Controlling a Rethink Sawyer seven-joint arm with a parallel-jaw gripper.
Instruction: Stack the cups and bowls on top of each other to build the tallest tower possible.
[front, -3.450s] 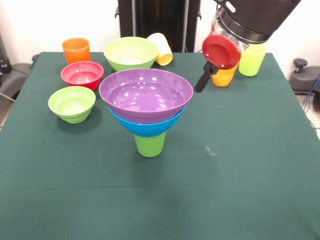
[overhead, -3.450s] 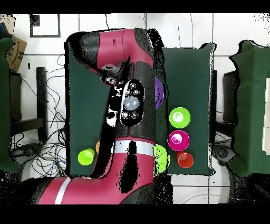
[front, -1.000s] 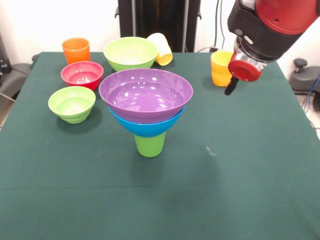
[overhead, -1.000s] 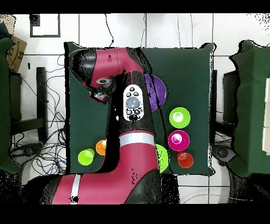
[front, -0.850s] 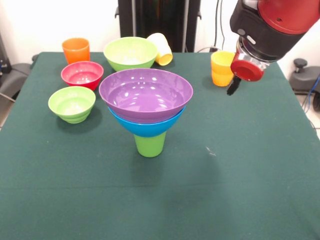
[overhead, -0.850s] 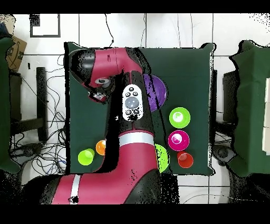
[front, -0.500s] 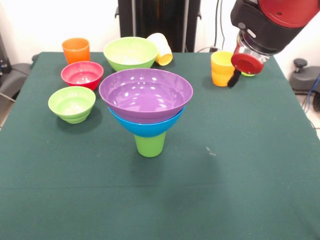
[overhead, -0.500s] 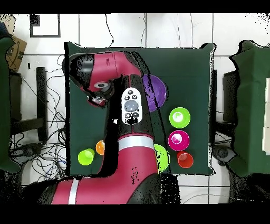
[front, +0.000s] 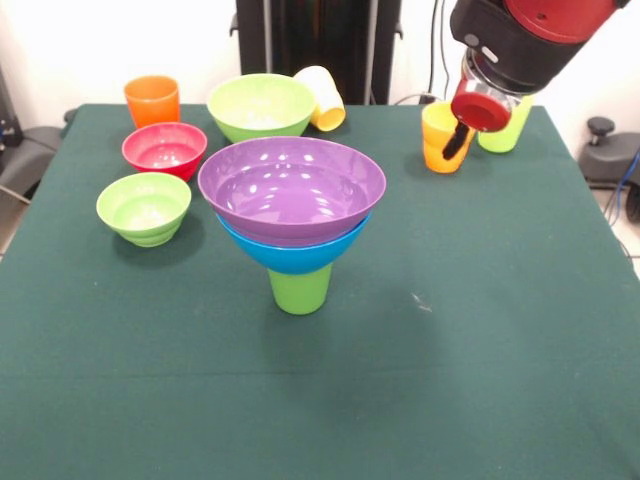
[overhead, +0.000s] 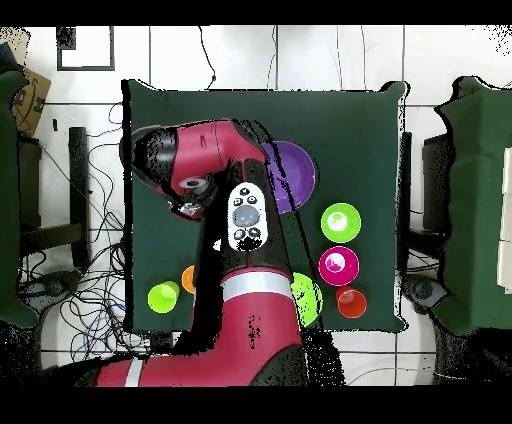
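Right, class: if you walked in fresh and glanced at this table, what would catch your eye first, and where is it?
First, the tower at mid-table: a wide purple bowl nested in a blue bowl, both balanced on one green cup. Next, the red and black arm at the upper right of the front view, its gripper hanging in front of the orange-yellow cup.

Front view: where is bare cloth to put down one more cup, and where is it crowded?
Free: the whole near strip in front of the tower, and the right side below the orange-yellow cup. Crowded: the far left, where the orange cup, small red bowl and both lime green bowls sit close together.
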